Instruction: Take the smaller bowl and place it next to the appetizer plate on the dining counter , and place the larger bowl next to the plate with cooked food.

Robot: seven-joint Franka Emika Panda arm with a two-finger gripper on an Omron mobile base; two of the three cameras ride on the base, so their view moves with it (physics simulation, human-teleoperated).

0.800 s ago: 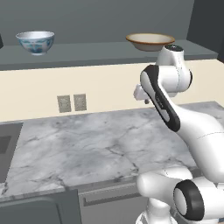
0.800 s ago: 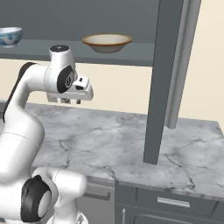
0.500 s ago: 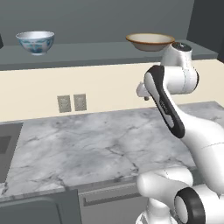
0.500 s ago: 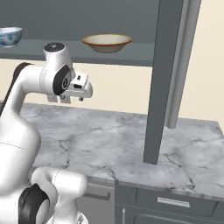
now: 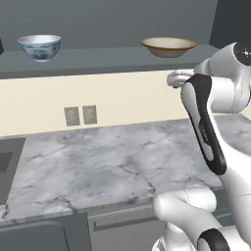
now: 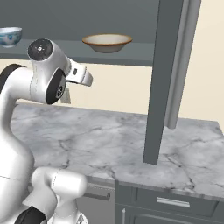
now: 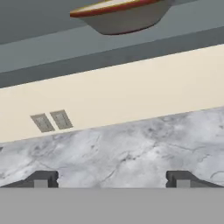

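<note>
Under grey shelf, marble counter

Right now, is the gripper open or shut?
Open. In the hand view, the gripper has its two fingertips far apart with nothing between them, pointing below the larger bowl.

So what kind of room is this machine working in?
Most likely a kitchen, and a computer-drawn one: a marble counter over cabinet drawers, two bowls on a grey shelf, and wall sockets on the cream wall behind.

Two bowls, the smaller bowl and larger bowl; two wall outlets.
</note>
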